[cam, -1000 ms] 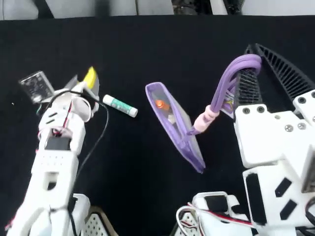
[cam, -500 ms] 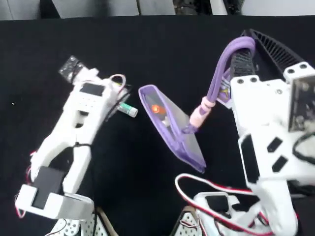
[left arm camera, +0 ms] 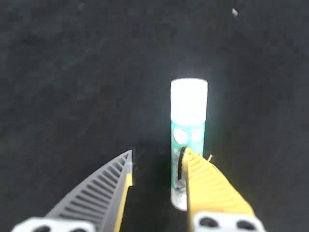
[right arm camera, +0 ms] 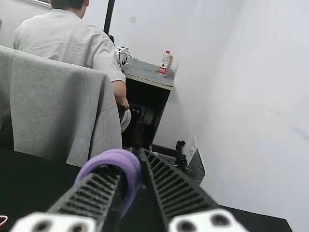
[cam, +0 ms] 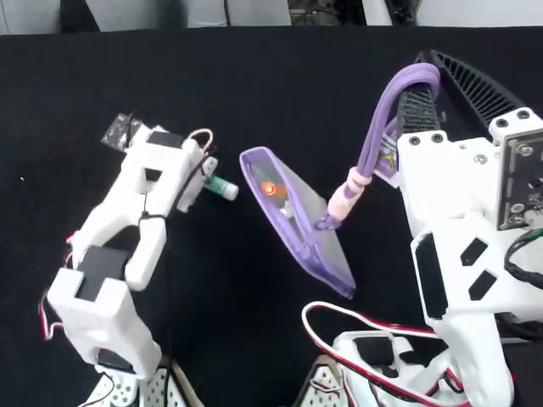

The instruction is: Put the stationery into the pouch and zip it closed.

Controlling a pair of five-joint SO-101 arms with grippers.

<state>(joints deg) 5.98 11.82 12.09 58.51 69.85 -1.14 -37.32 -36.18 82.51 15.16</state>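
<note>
Over the last second we watched the left arm (cam: 127, 212) swing across the tabletop (cam: 254, 85) and lower its open left pincer (left arm camera: 157, 154) onto the glue stick (left arm camera: 188, 125), so a pick-up looked close. The right pincer (right arm camera: 137, 159) stayed clamped on the strap (right arm camera: 113, 166), holding the pouch (cam: 297, 220) tilted open. In the high view the glue stick lay at nine o'clock of the pouch, poking out from the left pincer toward four o'clock, against one finger (left arm camera: 207, 193) rather than centred between the two.

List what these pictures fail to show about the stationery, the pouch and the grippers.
- High view: the left arm covers most of the glue stick.
- High view: the orange item inside the pouch is too small to identify.
- Left wrist view: a finger of the open left gripper overlaps the glue stick's near end; contact cannot be told.
</note>
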